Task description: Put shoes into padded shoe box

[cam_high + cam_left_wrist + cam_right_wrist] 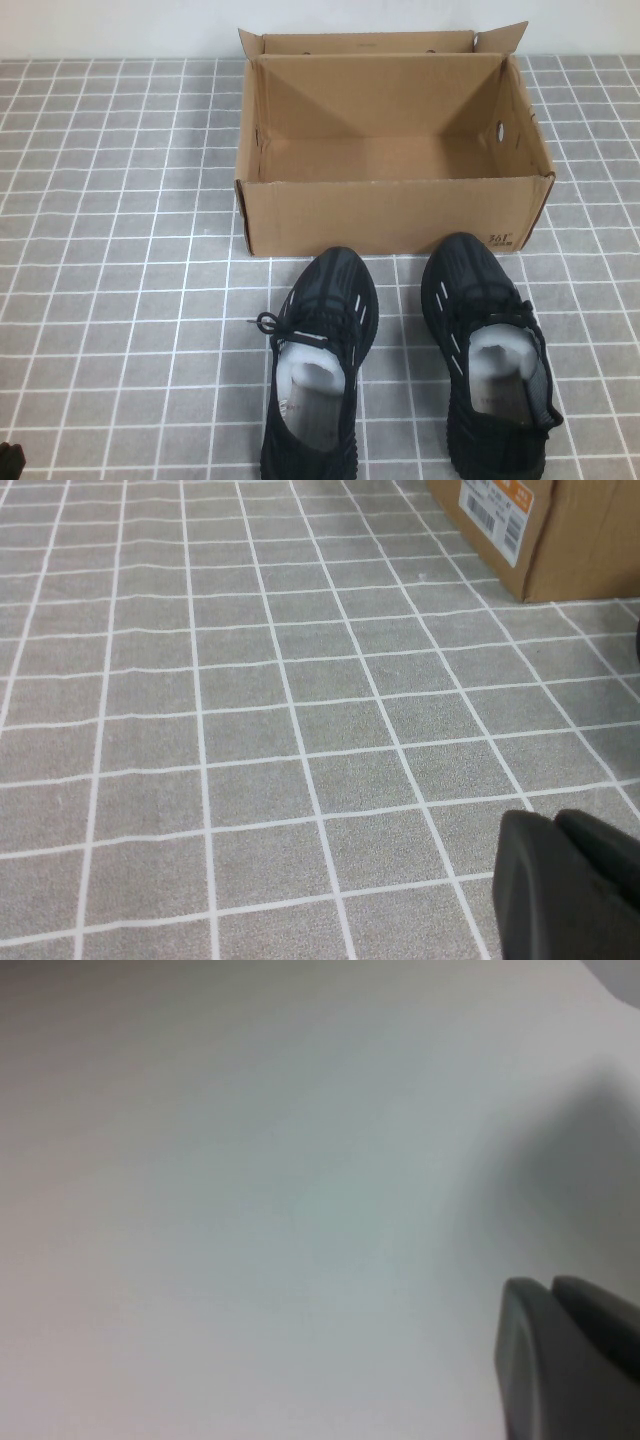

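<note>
Two black knit sneakers stand side by side on the tiled table, toes towards the box: the left shoe (318, 370) and the right shoe (490, 355). The open brown cardboard shoe box (390, 212) stands just behind them, empty, with "361" print on its front right corner. My left gripper (553, 820) is shut and empty, low over bare tiles at the near left, well away from the shoes; a dark bit of it shows in the high view (9, 461). My right gripper (550, 1285) is shut and empty, facing a blank white surface, outside the high view.
Grey tiled tabletop (120, 300) with white grid lines lies all round. A white wall (120, 25) runs behind the box. A box corner with an orange label (500, 510) shows in the left wrist view.
</note>
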